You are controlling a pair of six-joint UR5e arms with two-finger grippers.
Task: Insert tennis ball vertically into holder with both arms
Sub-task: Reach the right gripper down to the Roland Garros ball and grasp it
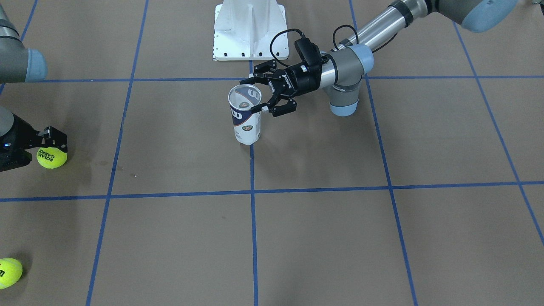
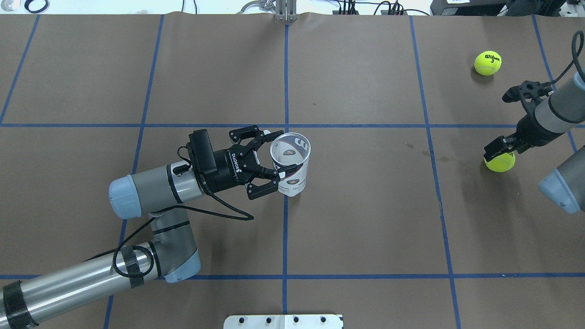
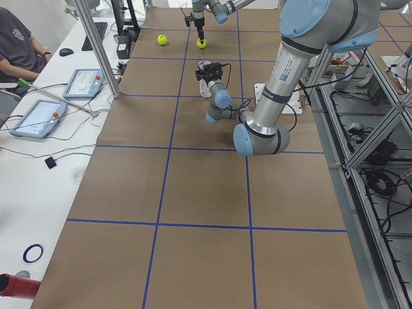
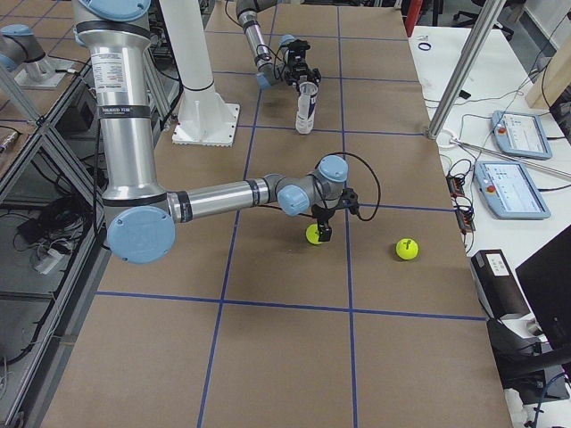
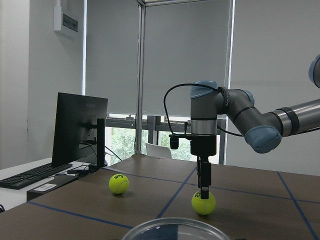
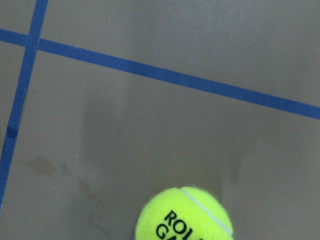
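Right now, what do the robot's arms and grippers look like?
The left arm and right arm are grey-and-silver tubes with light-blue joint caps. The left gripper and right gripper are black, with linked fingers. Black cables loop at the wrists; the left gripper bears white lettering.

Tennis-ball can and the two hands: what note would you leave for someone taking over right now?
Left hand: fingers either side of the upright clear tennis-ball can, mid-table; gripping it.
Right hand: pointing down onto the Roland Garros tennis ball, which sits on the table; grip unclear.
A Wilson tennis ball lies apart, untouched.
Done: both hands at their things. Can empty.
Left: lift a ball, drop it into the can.
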